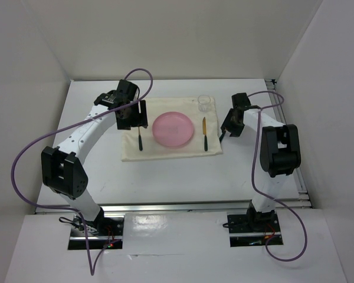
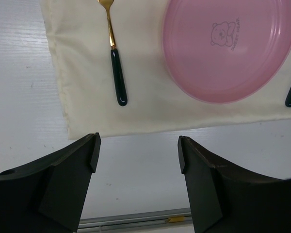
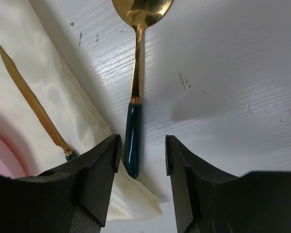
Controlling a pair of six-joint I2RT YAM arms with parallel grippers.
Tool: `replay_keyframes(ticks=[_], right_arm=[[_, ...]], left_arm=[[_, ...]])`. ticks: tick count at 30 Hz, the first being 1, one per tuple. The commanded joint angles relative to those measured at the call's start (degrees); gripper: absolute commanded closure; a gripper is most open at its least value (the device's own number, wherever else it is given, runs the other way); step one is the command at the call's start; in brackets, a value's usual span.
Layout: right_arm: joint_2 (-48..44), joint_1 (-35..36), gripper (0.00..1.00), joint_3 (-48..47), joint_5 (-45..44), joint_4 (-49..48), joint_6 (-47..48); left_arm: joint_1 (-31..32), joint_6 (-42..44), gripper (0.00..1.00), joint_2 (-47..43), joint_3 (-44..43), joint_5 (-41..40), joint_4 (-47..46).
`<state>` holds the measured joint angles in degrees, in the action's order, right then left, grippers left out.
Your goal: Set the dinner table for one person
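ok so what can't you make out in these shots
Fork: tines cut off by the top edge, left wrist view.
Knife: handle mostly hidden behind a right gripper finger, right wrist view.
Spoon: bowl tip cut off by the top edge, right wrist view.
Glass: too small in the top view to tell its contents.

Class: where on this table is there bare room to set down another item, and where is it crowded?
Free on the dinner table: the near strip between mat and arm bases, and the far strip behind the mat. Crowded: the mat, with fork, plate, knife and glass; right of it, the spoon lies under the open right gripper.
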<state>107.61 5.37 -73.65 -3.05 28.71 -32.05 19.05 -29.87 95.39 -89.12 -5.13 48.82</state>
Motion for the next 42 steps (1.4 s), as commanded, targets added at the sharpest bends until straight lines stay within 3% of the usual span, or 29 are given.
replay_keyframes(ticks=[1, 10, 14, 18, 19, 24, 31, 34, 42], right_arm=[[-0.21, 0.35, 0.47, 0.43, 0.94, -2.16, 0.41], [2.95, 1.58, 0.48, 2.1, 0.32, -2.69, 0.41], [3.48, 1.58, 0.53, 2.63, -2.74, -2.69, 0.94], [1.64, 1.58, 0.71, 3.25, -7.66, -1.46, 0.41], [0.94, 1.58, 0.82, 3.25, -8.46, -0.77, 0.41], [-4.95, 1.58, 1.0, 2.02, -12.16, 0.29, 1.72], [-6.19, 7.02, 1.0, -5.36, -3.64, 2.22, 13.15], [-5.04, 10.44, 1.0, -6.07, -3.64, 3.55, 14.29], [0.13, 10.98, 1.0, -4.85, -0.12, 2.93, 13.77]], left_arm=[[0.29, 1.65, 0.18, -1.88, -0.44, 0.91, -1.44], [0.29, 1.65, 0.18, -1.88, 0.7, 0.91, -1.44], [0.29, 1.65, 0.18, -1.88, 1.23, 1.43, -1.44], [0.29, 1.65, 0.18, -2.4, 1.23, 1.43, -1.44], [0.81, 1.65, 0.18, -2.41, 1.23, 1.43, -1.44], [0.81, 1.65, 0.18, -2.41, 1.76, 1.43, -1.97], [0.81, 1.65, 0.18, -2.41, 1.76, 1.96, -1.97], [0.81, 1.65, 0.18, -2.41, 1.76, 1.43, -1.97], [0.81, 1.65, 0.18, -2.41, 1.76, 0.82, -0.92]])
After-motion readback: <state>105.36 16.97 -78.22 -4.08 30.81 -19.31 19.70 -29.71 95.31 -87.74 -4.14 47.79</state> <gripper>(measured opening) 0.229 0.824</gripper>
